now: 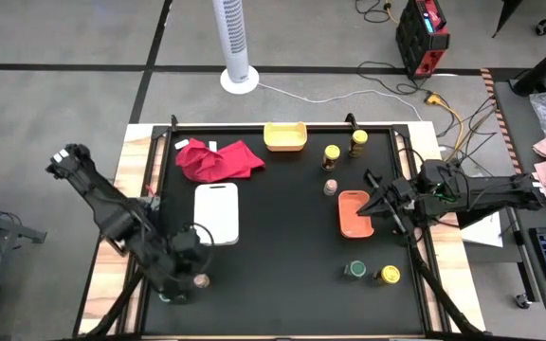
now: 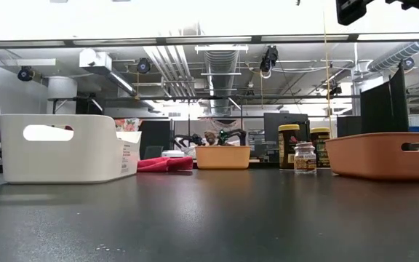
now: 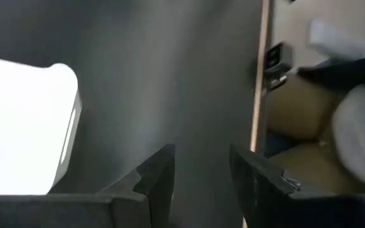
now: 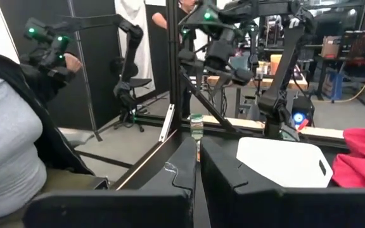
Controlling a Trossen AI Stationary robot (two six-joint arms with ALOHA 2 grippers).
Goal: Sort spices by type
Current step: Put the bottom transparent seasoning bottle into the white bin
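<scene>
Black tabletop [image 1: 282,284], high view: left gripper [image 1: 190,284] at near-left corner beside pinkish-brown jar [image 1: 202,281]; right gripper [image 1: 375,201] over orange tray [image 1: 354,214] at right edge; two yellow jars [image 1: 345,150] near far edge.
Left wrist view: fingers [image 3: 157,174] spread, empty.
Right wrist view: fingers [image 4: 184,166] pinching green-lidded jar [image 4: 197,125].

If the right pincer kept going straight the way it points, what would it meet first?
The right pincer points across the table; the way looks free up to a green-lidded jar near the left arm, though depth is unclear.
</scene>
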